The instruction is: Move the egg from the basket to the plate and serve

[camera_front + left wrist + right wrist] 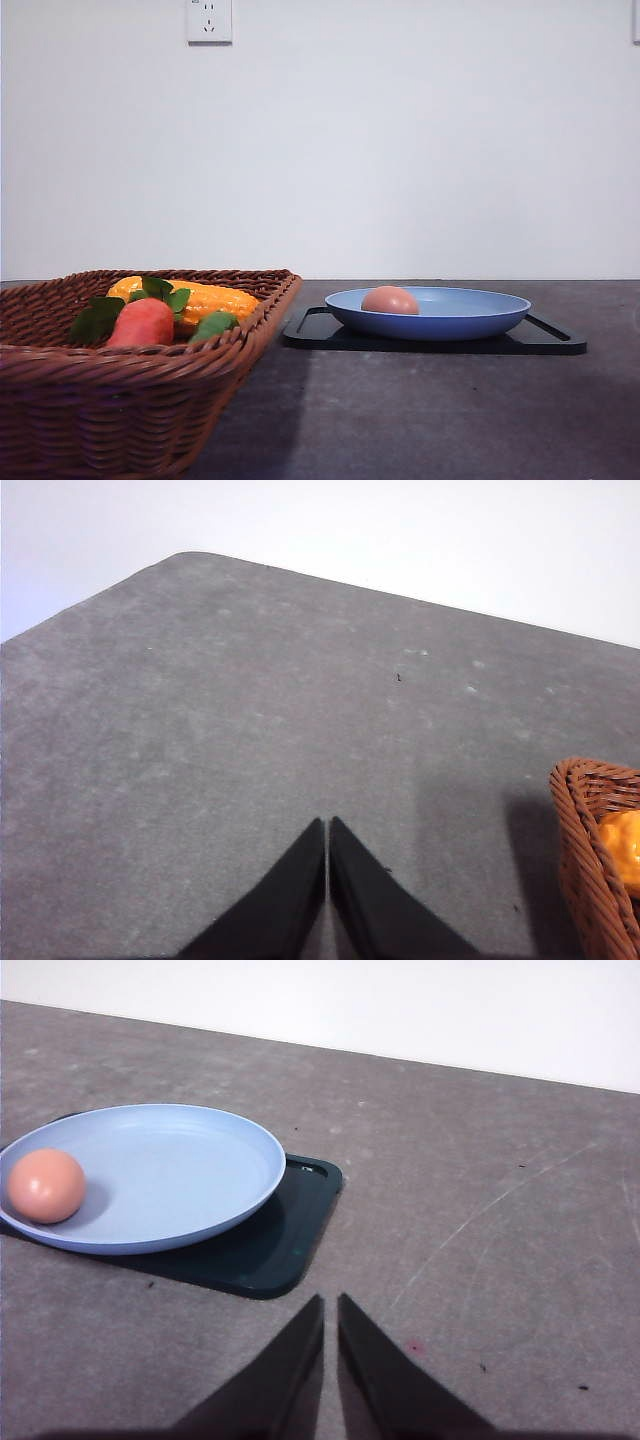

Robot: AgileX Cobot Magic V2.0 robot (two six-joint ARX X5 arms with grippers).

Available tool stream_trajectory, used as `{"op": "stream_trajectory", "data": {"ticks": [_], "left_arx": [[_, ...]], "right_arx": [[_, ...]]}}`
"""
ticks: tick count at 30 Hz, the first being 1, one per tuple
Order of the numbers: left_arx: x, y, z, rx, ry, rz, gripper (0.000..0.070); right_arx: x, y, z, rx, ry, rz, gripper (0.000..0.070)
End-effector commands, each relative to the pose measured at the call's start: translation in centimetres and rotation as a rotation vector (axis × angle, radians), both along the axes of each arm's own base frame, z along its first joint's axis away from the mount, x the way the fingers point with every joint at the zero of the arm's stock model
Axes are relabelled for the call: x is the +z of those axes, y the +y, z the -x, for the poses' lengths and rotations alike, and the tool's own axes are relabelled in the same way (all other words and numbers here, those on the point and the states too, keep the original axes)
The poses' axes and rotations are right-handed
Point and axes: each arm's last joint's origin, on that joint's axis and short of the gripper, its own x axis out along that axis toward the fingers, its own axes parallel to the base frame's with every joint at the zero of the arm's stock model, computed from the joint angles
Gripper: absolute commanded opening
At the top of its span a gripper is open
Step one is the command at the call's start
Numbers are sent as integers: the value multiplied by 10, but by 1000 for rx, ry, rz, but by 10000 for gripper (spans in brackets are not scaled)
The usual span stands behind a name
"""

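So the egg point(389, 300) is already sat in the blue plate point(470, 318), on the black tray point(545, 342), well clear of the basket point(120, 400). Left gripper point(327, 825) and right gripper point(330, 1302) are both pinched closed, nothing held. Serving is probably best done by gripping the tray edge and keeping it level.

On my table point(420, 420) the basket point(120, 400) sits at the near left corner, with a carrot point(142, 322) in it and a corn cob point(205, 298) behind the carrot. Toward the far edge, right of the basket, lies a tray point(550, 340). The plate point(440, 312) rests on the tray, and the egg point(390, 300) lies in the plate's left part.
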Motion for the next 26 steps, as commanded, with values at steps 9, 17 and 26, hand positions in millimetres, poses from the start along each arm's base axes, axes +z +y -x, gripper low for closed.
{"op": "stream_trajectory", "data": {"ticks": [9,17,26], "left_arx": [[-10,0,-1,-3,31,-2,0],[-10,0,-1,-3,31,-1,0],[-10,0,-1,-3,31,-1,0]], "right_arx": [[-2,0,0,-3,1,1,0],[-2,0,0,-3,1,1,0],[-2,0,0,-3,1,1,0]]}}
